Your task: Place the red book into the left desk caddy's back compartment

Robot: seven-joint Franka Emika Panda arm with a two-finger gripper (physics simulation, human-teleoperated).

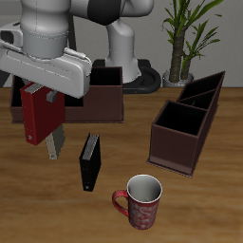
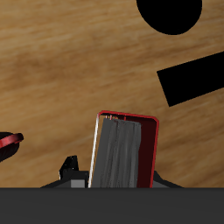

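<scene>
Two caddies, left desk caddy [image 1: 187, 123], one red book [image 1: 41, 117] clamped in fingers [image 1: 43, 92], black book [image 1: 88, 161], mug [image 1: 142, 202], one fingertip visible

Soft, even light falls from above on the brown wood-grain table [image 1: 218, 204], with only a faint shadow beside the upright black book [image 1: 89, 161]. The exterior render is low in resolution and slightly soft. In the wrist view, flat pure-black shapes cover some of the wood; no glare.
</scene>
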